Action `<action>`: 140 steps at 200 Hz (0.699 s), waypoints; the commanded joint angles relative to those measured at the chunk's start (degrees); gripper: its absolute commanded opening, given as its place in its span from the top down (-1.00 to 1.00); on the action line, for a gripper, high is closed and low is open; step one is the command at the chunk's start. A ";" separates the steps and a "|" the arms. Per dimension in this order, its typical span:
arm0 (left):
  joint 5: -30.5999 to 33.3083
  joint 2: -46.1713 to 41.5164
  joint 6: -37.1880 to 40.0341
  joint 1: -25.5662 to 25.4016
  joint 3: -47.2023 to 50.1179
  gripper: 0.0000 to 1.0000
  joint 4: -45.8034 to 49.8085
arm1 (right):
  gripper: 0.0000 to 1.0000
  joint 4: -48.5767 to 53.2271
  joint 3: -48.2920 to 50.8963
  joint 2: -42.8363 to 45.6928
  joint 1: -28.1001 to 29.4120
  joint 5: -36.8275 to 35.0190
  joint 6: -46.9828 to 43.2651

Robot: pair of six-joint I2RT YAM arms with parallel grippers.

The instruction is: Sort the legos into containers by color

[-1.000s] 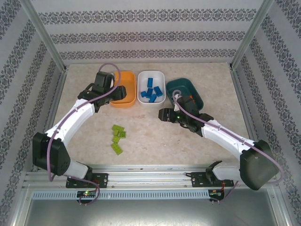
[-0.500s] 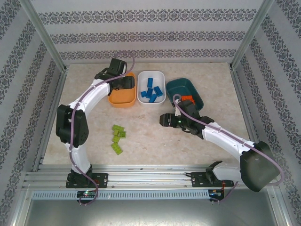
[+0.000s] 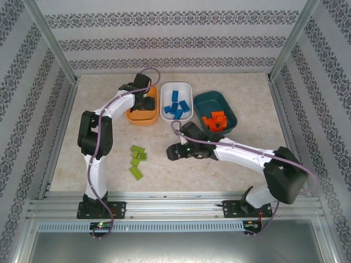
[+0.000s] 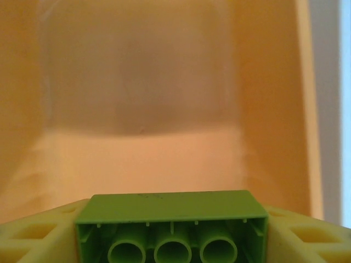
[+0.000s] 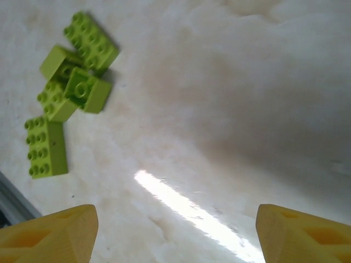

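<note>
Now my left fingers (image 4: 33, 238) hold a green brick (image 4: 171, 208) over the orange tub (image 4: 137, 82) — release next — while my right fingers (image 5: 49, 233), wide and empty, need a loose brick (image 5: 46, 147).

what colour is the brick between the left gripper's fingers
The brick is lime green, clearest in the left wrist view.

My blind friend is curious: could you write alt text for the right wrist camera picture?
Lime green legos lie clustered at upper left on a pale marbled table. The right arm's yellow jaws stand open at the bottom corners, nothing between them.
</note>
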State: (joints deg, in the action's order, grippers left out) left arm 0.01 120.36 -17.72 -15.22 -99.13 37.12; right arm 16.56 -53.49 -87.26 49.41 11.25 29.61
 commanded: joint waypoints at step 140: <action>-5.60 -41.46 -1.30 9.88 19.28 -1.00 4.44 | -0.52 14.04 -30.74 -30.61 21.70 -10.04 -4.94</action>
State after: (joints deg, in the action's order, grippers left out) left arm -4.62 85.14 -18.26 -7.35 -85.49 38.85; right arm 27.07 -81.73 -114.87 71.48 5.21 25.43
